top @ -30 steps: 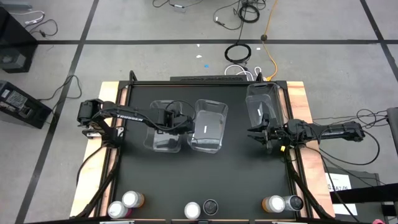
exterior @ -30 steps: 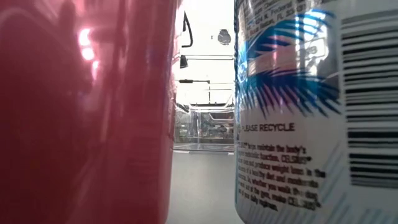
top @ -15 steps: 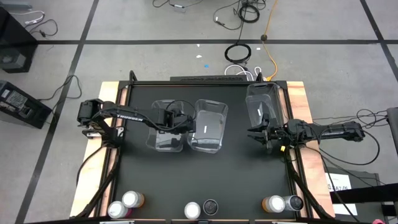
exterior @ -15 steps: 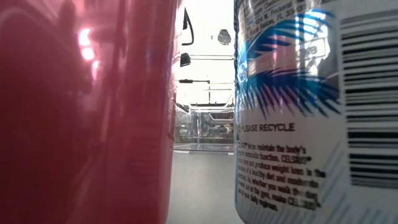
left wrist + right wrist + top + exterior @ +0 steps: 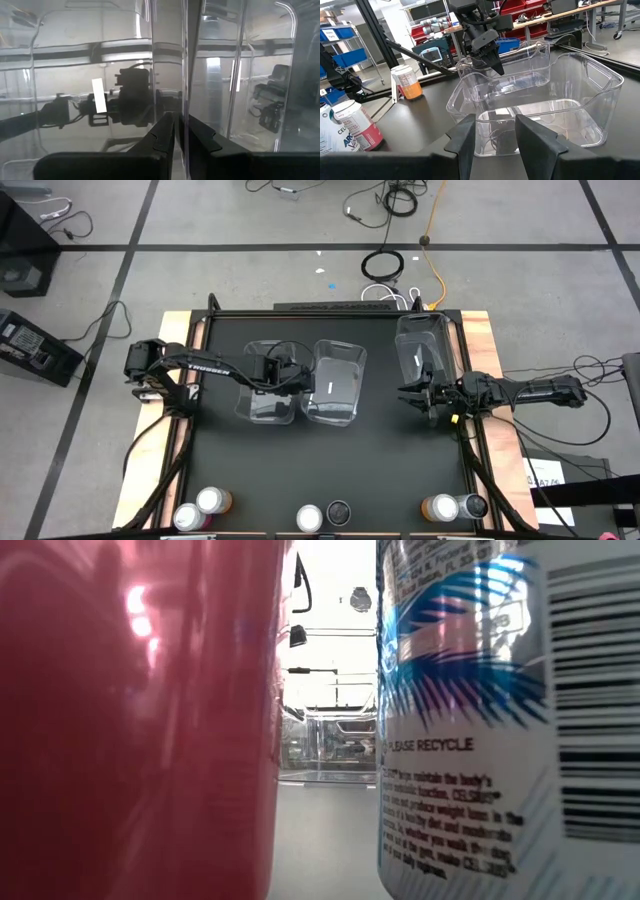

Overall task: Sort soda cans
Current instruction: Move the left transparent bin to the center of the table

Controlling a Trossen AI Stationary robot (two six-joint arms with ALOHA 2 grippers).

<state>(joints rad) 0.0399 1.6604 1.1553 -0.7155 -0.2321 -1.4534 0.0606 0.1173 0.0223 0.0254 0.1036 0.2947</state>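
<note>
The left claw (image 5: pixel 293 376) is pinched on the wall of a clear bin (image 5: pixel 268 385) mid-bench, the right claw (image 5: pixel 407 393) at three o'clock is slightly parted and empty, and the silver-topped soda cans (image 5: pixel 212 501), orange, pink and dark, line the six o'clock edge.

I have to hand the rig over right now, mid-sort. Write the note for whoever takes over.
Left pincer: shut on the wall of the left bin, beside the middle bin.
Right pincer: open, empty, next to the right bin.
Soda cans: all six stand in pairs along the front table edge, away from the bins; none is in a bin.
Done: no can sorted.
Left: all six cans.
</note>
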